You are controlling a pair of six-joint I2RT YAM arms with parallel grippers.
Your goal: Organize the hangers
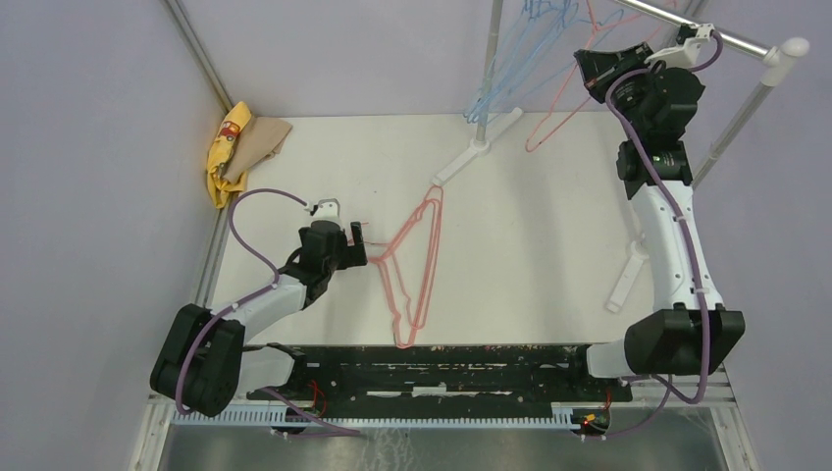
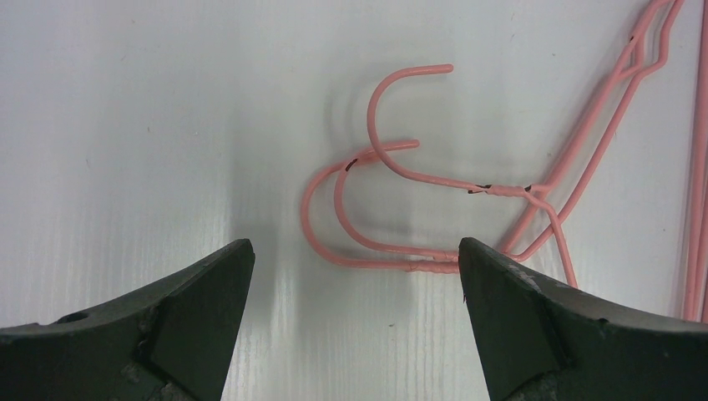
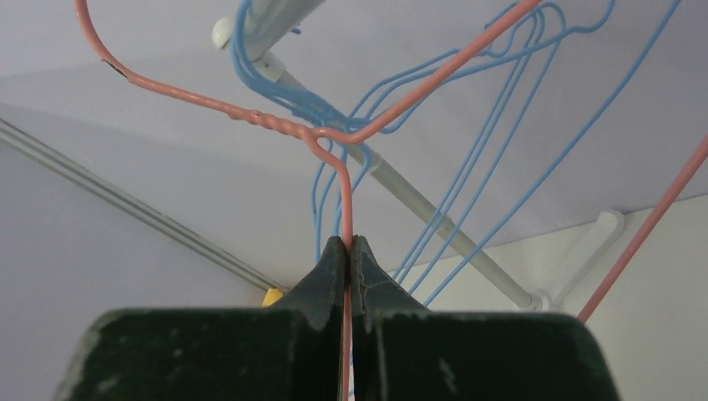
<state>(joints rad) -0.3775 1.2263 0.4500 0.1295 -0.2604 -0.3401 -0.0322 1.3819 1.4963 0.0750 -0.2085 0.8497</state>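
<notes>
Pink hangers lie stacked flat on the white table, hooks toward my left gripper. In the left wrist view the three pink hooks lie just ahead of my open left gripper, its right finger beside the twisted necks. My right gripper is raised at the rack, shut on the wire of a pink hanger just below its twisted neck. Several light blue hangers hang on the rack rail; they show behind the pink one in the right wrist view.
The white-and-silver rack stands at the back right, with its near pole, foot and another foot piece on the table. A yellow and tan cloth lies in the back left corner. Grey walls enclose the table.
</notes>
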